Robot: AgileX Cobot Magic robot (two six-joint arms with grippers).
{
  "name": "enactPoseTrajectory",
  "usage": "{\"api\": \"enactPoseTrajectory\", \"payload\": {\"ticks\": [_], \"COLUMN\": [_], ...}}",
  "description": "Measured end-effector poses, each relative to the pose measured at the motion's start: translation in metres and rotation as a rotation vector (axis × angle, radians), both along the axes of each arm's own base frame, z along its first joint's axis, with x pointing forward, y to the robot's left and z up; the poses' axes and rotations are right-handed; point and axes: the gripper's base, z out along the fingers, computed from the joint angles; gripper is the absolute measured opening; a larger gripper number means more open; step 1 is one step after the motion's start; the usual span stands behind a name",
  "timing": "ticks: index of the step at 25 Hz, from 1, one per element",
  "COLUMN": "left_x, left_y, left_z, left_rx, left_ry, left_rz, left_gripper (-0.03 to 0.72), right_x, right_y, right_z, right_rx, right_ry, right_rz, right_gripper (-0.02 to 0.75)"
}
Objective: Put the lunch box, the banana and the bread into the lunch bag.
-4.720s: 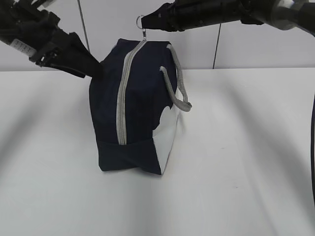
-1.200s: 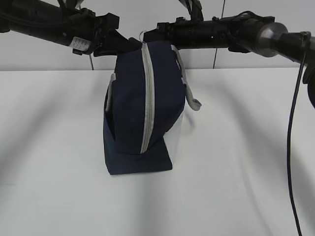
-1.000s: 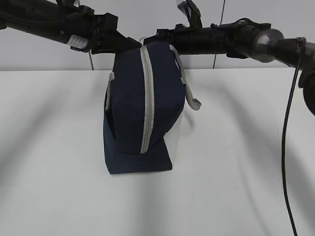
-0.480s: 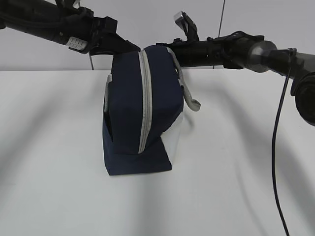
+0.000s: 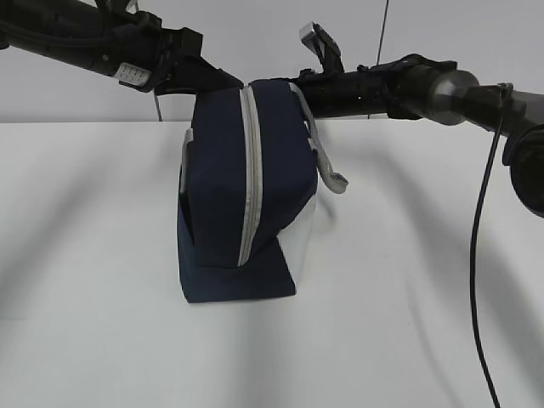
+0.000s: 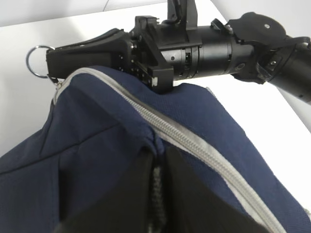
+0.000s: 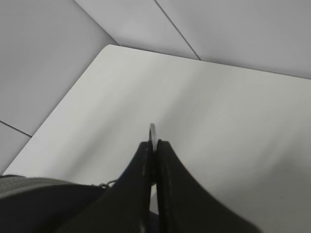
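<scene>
The navy lunch bag [image 5: 221,195] stands on end on the white table [image 5: 408,280], its grey zipper [image 5: 248,187] facing the camera and zipped shut. At the bag's top left, my left gripper [image 5: 223,81] is shut on a grey braided strap handle and the fabric beside it [image 6: 158,160]. From the right, my right gripper [image 5: 285,85] reaches the bag's top and is shut on the zipper's ring pull [image 6: 35,59], whose rim shows between the fingertips [image 7: 152,131]. Lunch box, banana and bread are out of view.
The other grey strap handle [image 5: 327,166] hangs loose down the bag's right side. A black cable [image 5: 478,255] dangles from the right arm near the table's right side. A grey panelled wall [image 5: 425,25] stands behind the table.
Over the last second the bag and both arms have stayed almost still. Both grips are unchanged.
</scene>
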Motion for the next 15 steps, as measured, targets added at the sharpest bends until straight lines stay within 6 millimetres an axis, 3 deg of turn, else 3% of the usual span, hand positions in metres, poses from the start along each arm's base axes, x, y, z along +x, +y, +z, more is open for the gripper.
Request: {"api": "enactPoseTrajectory", "payload": {"ticks": [4, 9, 12, 15], "left_x": [-0.001, -0.005, -0.003, 0.001], "left_y": [0.000, -0.001, 0.004, 0.018], "left_z": [0.002, 0.006, 0.007, 0.007], "left_rx": [-0.007, -0.020, -0.033, -0.040], "left_ry": [0.008, 0.013, 0.033, 0.059], "left_rz": [-0.003, -0.019, 0.002, 0.048], "left_gripper": [0.087, 0.362, 0.463, 0.486], "right_x": [0.000, 0.002, -0.001, -0.007], "right_y": [-0.002, -0.008, -0.009, -0.010], "right_z": [-0.001, 0.010, 0.036, 0.068], "right_rx": [-0.018, -0.092, -0.114, -0.111], "right_ry": [-0.002, -0.055, -0.106, -0.161], "right_rz": [0.001, 0.011, 0.031, 0.042], "right_gripper": [0.096, 0.449, 0.530, 0.547]}}
